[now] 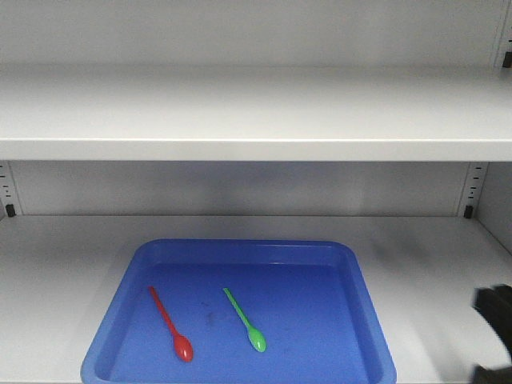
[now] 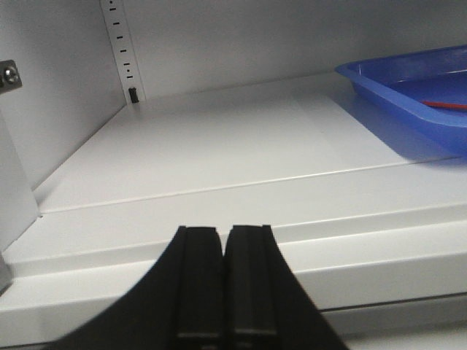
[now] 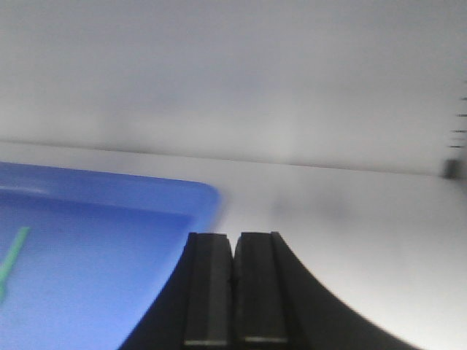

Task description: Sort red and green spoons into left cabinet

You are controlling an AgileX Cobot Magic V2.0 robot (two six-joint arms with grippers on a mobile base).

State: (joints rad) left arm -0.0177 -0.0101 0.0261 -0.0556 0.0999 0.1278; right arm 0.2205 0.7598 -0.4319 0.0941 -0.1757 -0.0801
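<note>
Start at your far left: the left gripper sits low at the front edge of the lower shelf of the cabinet, its two black jaws pressed together with nothing between them. In the left wrist view you see the slotted upright rail in the rear left corner, and bare shelf stretching ahead of the jaws.

Moving right, you come to the blue tray, which lies on that same lower shelf, roughly central. Inside it, the red spoon lies on the left part of the tray floor, handle pointing toward the back left, bowl toward the front. Just to its right, and clear of it, the green spoon lies almost parallel, bowl also toward the front. Neither spoon touches the tray wall or either gripper.

Further right, the right gripper hovers near the tray's right rim, over the bare shelf; in the right wrist view, which is blurred, its jaws are pressed shut and empty, with a sliver of the green handle visible at the left edge. In the front view you see only a dark, blurred part of that arm at the lower right corner.
</note>
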